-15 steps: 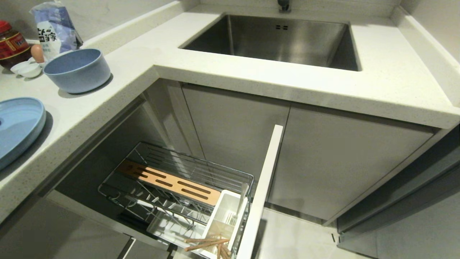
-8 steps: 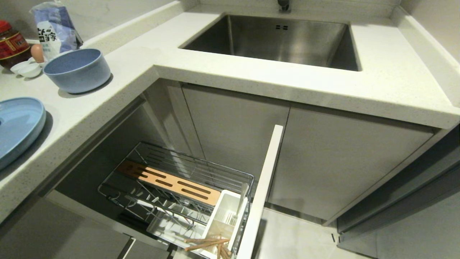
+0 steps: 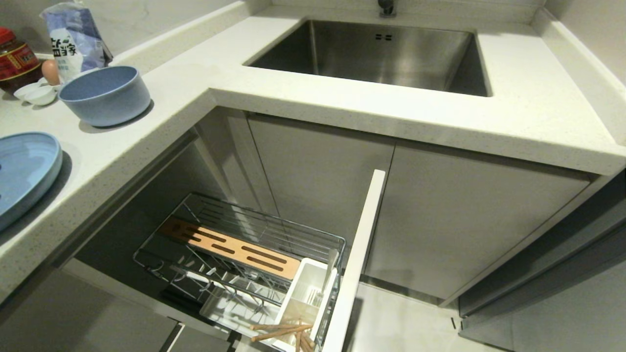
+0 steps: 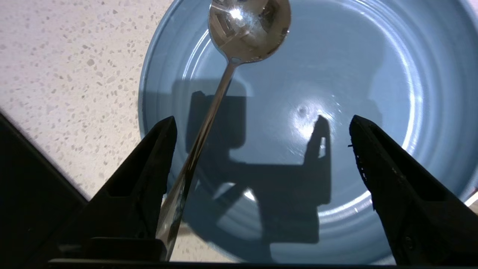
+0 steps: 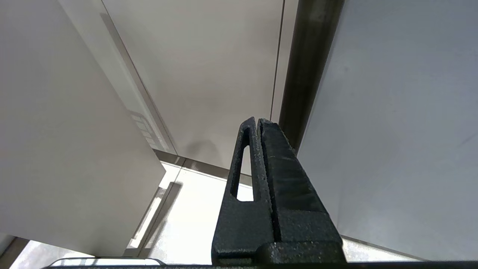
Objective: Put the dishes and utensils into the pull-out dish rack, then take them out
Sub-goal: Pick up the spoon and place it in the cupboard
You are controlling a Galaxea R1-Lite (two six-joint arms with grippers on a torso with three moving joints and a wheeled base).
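Left gripper [image 4: 261,130] hangs over the blue plate [image 4: 373,74] on the counter [image 4: 56,56], jaws spread wide, gripping nothing. The spoon [image 4: 224,86] lies in the plate, handle against one finger. Chopsticks [image 3: 281,331] sit in the rack [image 3: 234,254]. Right gripper [image 5: 257,123] pinched closed, by the cabinets.

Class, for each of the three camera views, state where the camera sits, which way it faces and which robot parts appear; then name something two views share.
Head view: high on the robot, looking forward and down at the white speckled countertop, steel sink and chrome wire pull-out rack; no arm shows.
Left wrist view: behind the open left gripper, facing down onto the light-blue oval plate and silver metal spoon.
Right wrist view: behind the shut right gripper, facing pale cabinet panels.
Shared: the plate appears in head and left wrist views.
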